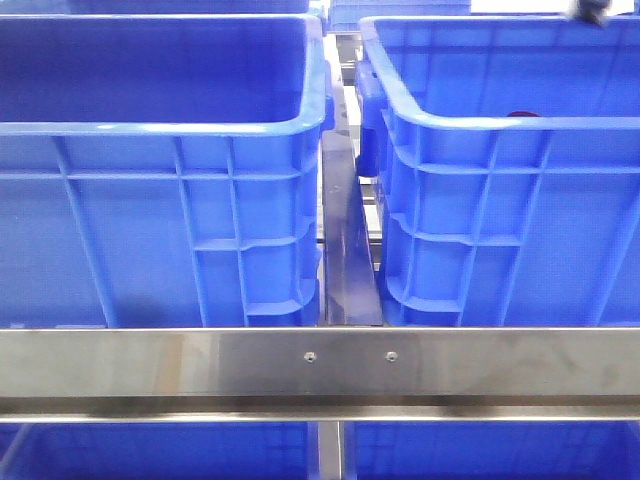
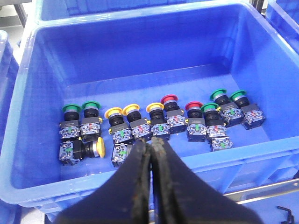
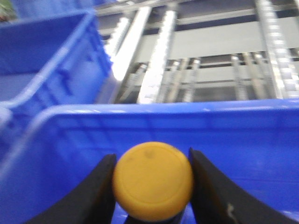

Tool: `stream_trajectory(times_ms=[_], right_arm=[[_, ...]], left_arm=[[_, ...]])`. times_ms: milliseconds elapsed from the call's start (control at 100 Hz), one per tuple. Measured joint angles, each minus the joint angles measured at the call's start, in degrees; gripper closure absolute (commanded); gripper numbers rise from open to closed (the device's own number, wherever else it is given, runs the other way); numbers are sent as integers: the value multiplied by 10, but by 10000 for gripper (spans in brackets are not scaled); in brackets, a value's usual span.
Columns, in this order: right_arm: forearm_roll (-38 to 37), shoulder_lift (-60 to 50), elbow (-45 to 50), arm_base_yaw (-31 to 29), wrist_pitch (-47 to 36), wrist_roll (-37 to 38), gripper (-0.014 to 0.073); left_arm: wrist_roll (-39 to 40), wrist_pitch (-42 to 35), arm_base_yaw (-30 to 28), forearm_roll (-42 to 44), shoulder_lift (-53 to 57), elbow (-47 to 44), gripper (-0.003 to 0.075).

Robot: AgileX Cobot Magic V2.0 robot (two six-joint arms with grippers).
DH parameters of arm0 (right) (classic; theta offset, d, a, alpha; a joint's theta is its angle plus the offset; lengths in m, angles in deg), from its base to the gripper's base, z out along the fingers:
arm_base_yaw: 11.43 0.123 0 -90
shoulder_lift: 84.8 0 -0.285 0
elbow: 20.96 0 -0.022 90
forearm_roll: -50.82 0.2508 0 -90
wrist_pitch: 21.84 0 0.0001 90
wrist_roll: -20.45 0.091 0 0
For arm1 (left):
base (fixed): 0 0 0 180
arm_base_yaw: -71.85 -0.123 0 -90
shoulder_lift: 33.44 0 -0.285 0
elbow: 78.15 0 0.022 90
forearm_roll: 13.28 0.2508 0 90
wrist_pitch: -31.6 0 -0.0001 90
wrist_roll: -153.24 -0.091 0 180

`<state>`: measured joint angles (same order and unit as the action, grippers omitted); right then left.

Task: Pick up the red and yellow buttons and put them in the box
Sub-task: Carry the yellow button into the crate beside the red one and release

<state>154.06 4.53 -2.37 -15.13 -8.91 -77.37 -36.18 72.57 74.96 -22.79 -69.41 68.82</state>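
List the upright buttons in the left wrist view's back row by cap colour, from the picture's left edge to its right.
Green → green → yellow → yellow → yellow → red → red → green → green → green.

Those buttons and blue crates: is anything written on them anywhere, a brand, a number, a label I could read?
No readable text in any view.
Blue crates: plain ribbed walls, no lettering or numbers.
Steel rail: two screws only, no markings.
Button blocks in the crate: small coloured marks on the bodies, too small to read.
Yellow button in the right gripper: blurred, plain cap, no legend visible.
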Motion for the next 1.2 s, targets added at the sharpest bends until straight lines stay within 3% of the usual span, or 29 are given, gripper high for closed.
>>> stream_trajectory(times_ms=[280, 790, 1200], right_arm=[[6, 84, -27, -1, -50, -70, 382], [8, 198, -80, -63, -7, -73, 382], [8, 258, -131, -66, 6, -73, 382]], left_arm=[[0, 0, 0, 0, 0, 0, 739], [0, 1, 0, 0, 0, 0, 739], [0, 1, 0, 0, 0, 0, 739]])
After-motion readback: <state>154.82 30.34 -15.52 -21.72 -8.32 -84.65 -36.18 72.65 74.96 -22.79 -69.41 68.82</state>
